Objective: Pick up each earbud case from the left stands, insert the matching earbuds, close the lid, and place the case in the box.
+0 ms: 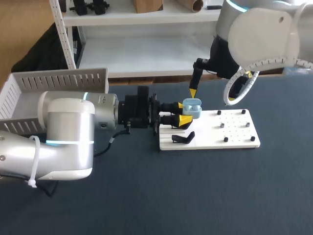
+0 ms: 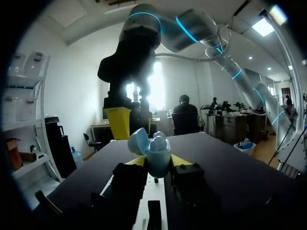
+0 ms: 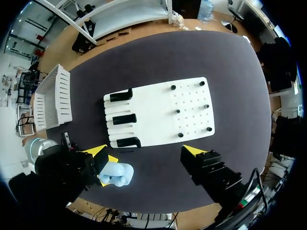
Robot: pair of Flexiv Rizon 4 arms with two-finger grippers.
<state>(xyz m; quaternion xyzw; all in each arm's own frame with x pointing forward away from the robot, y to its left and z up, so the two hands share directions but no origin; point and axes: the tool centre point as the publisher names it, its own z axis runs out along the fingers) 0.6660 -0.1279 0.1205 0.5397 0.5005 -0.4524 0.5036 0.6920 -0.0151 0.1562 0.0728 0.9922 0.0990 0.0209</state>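
My left gripper [image 1: 182, 115] is shut on a pale blue earbud case [image 1: 192, 108], held above the left end of the white board [image 1: 230, 129]. In the left wrist view the case [image 2: 158, 155] stands upright between the yellow tips, lid [image 2: 139, 141] swung open, with rounded pale earbuds [image 2: 160, 140] showing in its top. My right gripper [image 3: 146, 151] hangs open just above and behind the case [image 3: 115, 173], one yellow fingertip [image 1: 193, 92] right over the lid. That fingertip [image 2: 118, 122] stands close behind the case in the left wrist view.
Three black stands [image 3: 122, 118] line the board's left end, one [image 1: 183, 138] below the held case. Small dark pegs [image 1: 221, 125] dot the board's right half. A white slatted box [image 1: 54, 81] sits at the table's back left.
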